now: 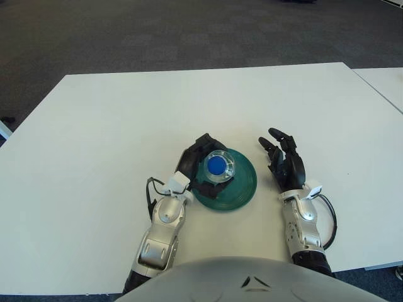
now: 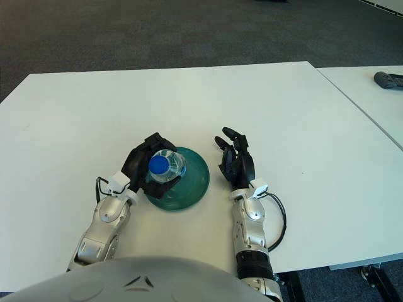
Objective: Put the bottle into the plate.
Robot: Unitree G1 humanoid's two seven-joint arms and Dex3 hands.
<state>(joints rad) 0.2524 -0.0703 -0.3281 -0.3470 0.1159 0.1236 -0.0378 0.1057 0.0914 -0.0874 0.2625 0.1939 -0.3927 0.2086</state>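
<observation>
A clear bottle with a blue cap stands upright over the left part of the dark green plate. My left hand is wrapped around it, fingers curled on its sides, and hides the bottle's base. In the right eye view the bottle shows the same way inside the plate. My right hand shows just right of the plate, fingers spread, holding nothing.
The white table stretches wide on all sides of the plate. A second white table stands to the right across a narrow gap, with a dark object on it. Dark carpet lies beyond the far edge.
</observation>
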